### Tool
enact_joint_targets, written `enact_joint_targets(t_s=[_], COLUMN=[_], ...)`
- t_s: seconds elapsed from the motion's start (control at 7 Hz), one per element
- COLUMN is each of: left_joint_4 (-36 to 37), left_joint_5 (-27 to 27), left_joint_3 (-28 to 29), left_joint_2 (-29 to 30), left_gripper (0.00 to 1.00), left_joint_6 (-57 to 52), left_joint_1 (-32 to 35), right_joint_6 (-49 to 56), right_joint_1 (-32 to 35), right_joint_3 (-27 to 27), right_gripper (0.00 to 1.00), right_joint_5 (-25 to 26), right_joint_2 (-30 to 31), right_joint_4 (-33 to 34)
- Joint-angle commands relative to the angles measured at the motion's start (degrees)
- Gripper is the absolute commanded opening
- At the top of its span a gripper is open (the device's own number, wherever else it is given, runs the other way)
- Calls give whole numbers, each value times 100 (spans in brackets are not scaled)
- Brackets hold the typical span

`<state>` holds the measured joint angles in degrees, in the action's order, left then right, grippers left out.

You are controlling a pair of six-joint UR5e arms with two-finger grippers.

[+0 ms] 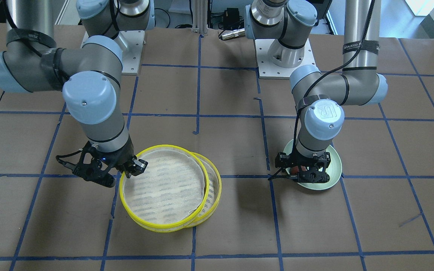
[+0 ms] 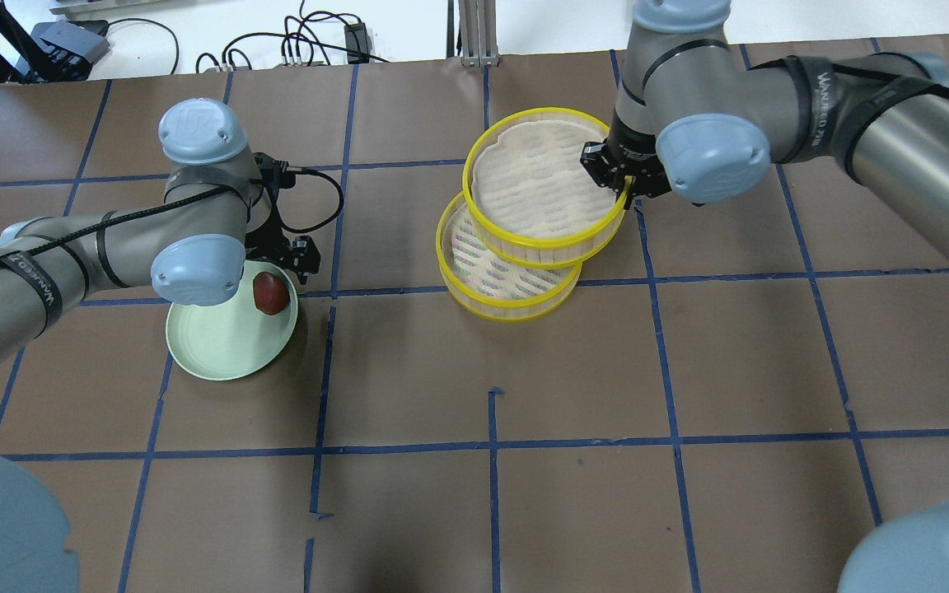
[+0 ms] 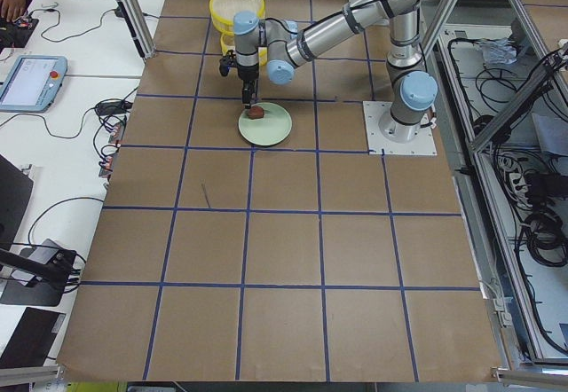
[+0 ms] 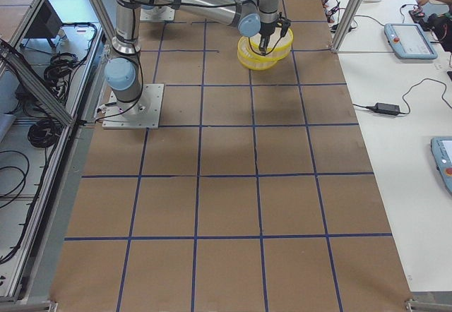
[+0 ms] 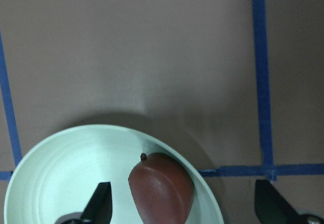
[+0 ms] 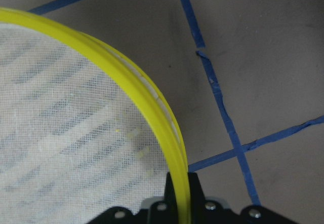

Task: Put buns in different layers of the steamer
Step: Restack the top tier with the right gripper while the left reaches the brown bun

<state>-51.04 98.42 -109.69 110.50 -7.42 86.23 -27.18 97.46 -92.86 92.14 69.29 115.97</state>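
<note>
Dark bun [image 2: 270, 293]: lies on the green plate [image 2: 219, 350], close to the plate's rim on the side toward the trays.
Left tool [image 5: 181, 184]: fingers apart, low over the plate, one on each side of the bun; the wrist view shows a gap between each finger and the bun.
Right tool [image 2: 619, 183]: clamped on the yellow rim of the upper tray [image 2: 536, 181], one finger inside the rim and one outside.
Upper tray: is held in the air above the lower tray [image 2: 474, 255], offset from it, shifted away from the robot and to its right; its whitish woven liner shows all across.
Lower tray: flat on the counter [image 2: 689, 371]; a crescent of its liner shows on the side nearer the plate.
Edges: the plate's rim nearest the bun is just beside a blue tape line [image 2: 328, 346].
Room: plate and trays stand well apart, with brown counter and one tape line between them.
</note>
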Motion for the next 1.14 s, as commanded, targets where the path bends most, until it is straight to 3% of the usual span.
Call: enact_joint_targets(t_s=[0.0,0.57,0.86,1.0], left_joint_4=[-308,-310,-249,-188], left_joint_5=[37,20,2,2], left_joint_3=[-70,0,26,53], left_joint_2=[7,24,121,121], left_gripper=[100,100,95,87], left_joint_6=[-14,-304,-286,-295], left_joint_1=[-53,-229,-229,-229], right_joint_6=[-226,-226,-200,-208], right_joint_1=[159,159,159,159], right_joint_3=[-21,-65,-109,-109], right_gripper=[9,9,10,10], right_joint_5=[-38,-100,-241,-241], right_joint_2=[-135,-144,-153,-153], right_joint_4=[40,14,14,14])
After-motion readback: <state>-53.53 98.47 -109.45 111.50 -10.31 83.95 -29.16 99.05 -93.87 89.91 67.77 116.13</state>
